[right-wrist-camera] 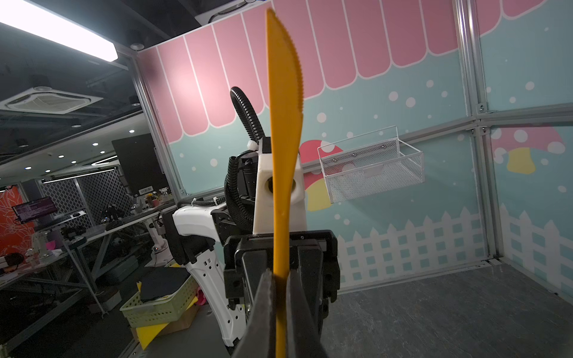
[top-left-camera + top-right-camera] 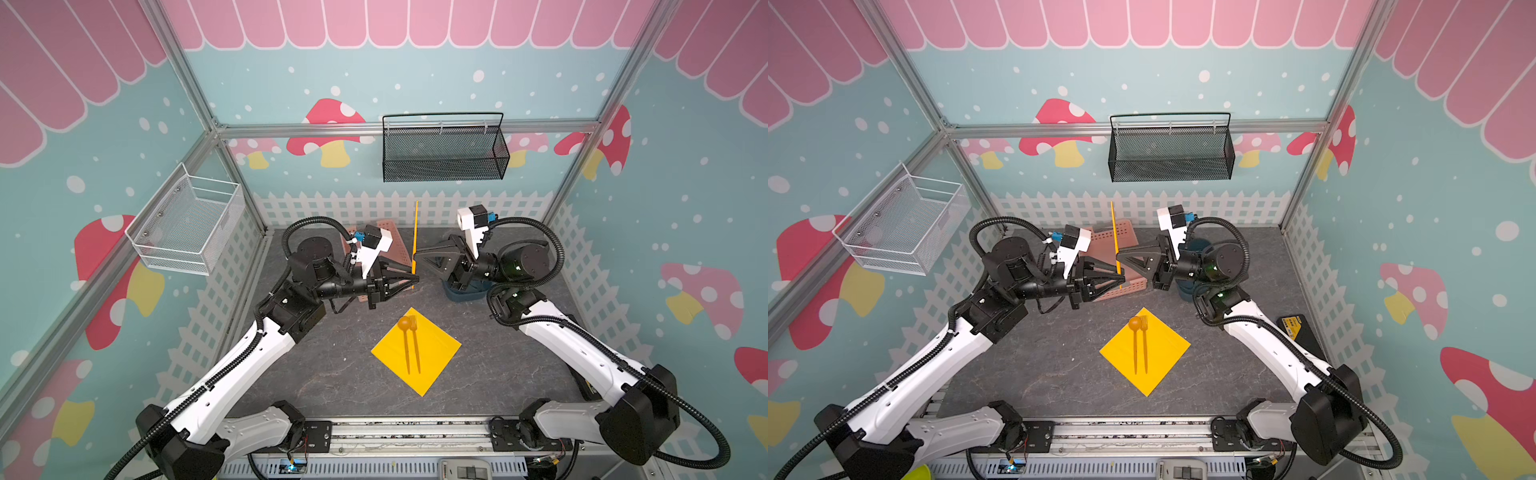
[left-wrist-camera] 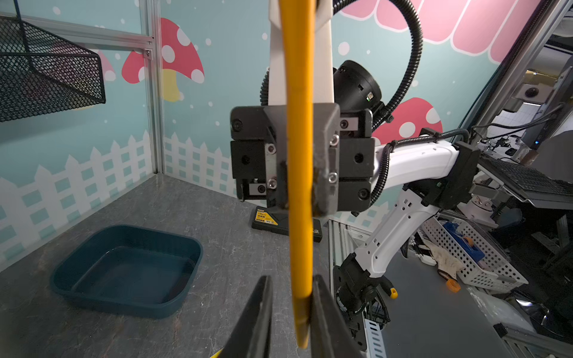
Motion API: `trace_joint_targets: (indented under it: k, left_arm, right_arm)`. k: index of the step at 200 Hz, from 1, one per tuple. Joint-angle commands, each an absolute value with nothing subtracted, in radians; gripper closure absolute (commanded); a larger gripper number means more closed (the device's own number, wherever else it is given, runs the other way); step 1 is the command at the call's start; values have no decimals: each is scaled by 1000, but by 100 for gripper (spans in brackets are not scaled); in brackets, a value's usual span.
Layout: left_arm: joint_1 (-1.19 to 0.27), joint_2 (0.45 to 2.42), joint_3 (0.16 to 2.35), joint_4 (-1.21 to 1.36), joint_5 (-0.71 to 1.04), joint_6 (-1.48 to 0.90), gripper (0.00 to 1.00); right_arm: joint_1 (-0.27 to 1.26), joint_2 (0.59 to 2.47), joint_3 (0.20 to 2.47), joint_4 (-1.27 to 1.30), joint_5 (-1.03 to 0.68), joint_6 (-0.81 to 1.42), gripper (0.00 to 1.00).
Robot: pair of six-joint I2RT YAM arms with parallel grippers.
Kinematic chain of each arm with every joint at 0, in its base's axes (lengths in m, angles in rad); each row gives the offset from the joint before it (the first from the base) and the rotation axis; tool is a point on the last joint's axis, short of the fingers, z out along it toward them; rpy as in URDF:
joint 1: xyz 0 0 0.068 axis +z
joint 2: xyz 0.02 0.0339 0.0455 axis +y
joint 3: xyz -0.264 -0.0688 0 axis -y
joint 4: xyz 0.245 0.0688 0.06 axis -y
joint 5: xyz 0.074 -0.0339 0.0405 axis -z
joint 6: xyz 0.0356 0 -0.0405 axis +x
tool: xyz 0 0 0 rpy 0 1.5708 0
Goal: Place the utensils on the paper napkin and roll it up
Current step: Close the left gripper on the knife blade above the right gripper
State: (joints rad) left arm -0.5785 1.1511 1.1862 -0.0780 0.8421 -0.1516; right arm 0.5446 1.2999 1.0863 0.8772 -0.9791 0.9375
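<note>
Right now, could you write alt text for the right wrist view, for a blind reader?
A slim orange plastic knife stands upright, blade up, gripped at its handle by the right hand. Behind it the left hand faces the camera, open around the knife.

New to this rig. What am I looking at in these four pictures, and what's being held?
Two robot arms work over one table; each ends in a two-fingered pincer. The two wide pictures come from one overhead camera pair, so they nearly match. The two close ones come from cameras on the arms' wrists. On the table lies a yellow paper napkin with a spoon and a fork side by side on it. Farther back stand a pink basket and a dark blue tray. An orange knife is held upright: the right pincer is shut on it, while the left pincer's jaws sit around its handle end with a gap on one side.
</note>
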Motion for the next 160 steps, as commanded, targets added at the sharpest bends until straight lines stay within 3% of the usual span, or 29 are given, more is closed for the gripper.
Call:
trace_joint_targets:
  k: [1, 24, 59, 78, 160]
  left_arm:
    - [-578, 1140, 1204, -88, 837, -103, 83]
    - [-580, 1134, 1204, -100, 827, -90, 89]
    - [-579, 1135, 1217, -133, 803, -77, 91]
    - [-579, 1134, 1222, -152, 784, -70, 92]
    - [-580, 1129, 1231, -172, 752, -76, 92]
  right_arm:
    - [555, 1300, 1080, 924, -987, 968, 100]
    - [555, 1301, 1077, 911, -987, 962, 100]
    - [555, 1301, 1085, 795, -1008, 883, 81]
    - [555, 1298, 1081, 761, -1024, 853, 76]
    - [555, 1313, 1070, 701, -1040, 807, 77]
